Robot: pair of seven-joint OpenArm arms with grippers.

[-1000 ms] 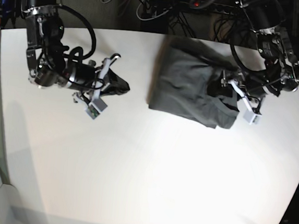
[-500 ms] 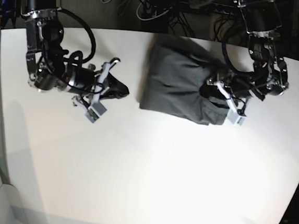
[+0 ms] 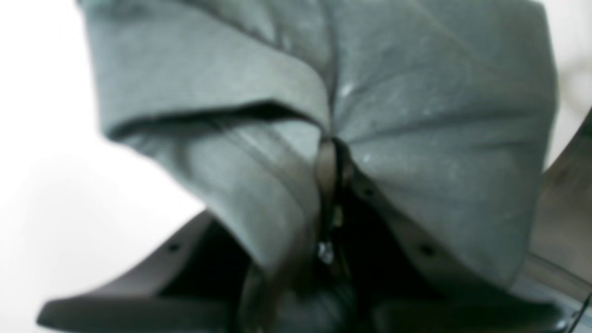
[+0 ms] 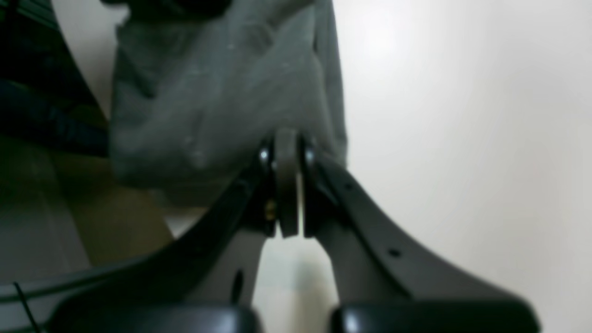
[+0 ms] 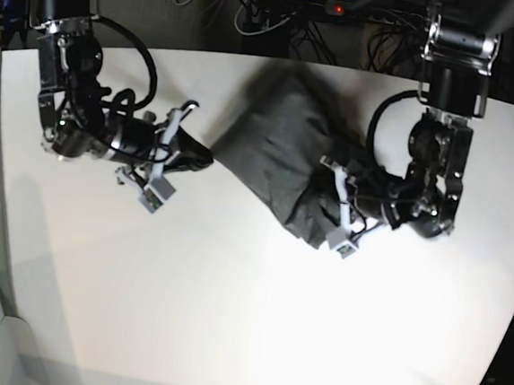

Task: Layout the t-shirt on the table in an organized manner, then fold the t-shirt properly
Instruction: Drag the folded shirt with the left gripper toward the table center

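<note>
Dark shirt point(image 5: 278, 154) is lying bunched on white counter point(image 5: 230, 298), far centre. Fold is being pinched in left tool point(image 3: 330, 159), jaws narrow on cloth, likely for spreading. Right tool point(image 4: 286, 162) is being held closed beside shirt edge; grip uncertain.

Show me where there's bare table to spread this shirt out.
The near half of the table, below both arms, is bare, widest at centre. A smaller bare patch lies along the left edge. The far middle is crowded: the t-shirt is bunched between the left end effector and right end effector.
</note>
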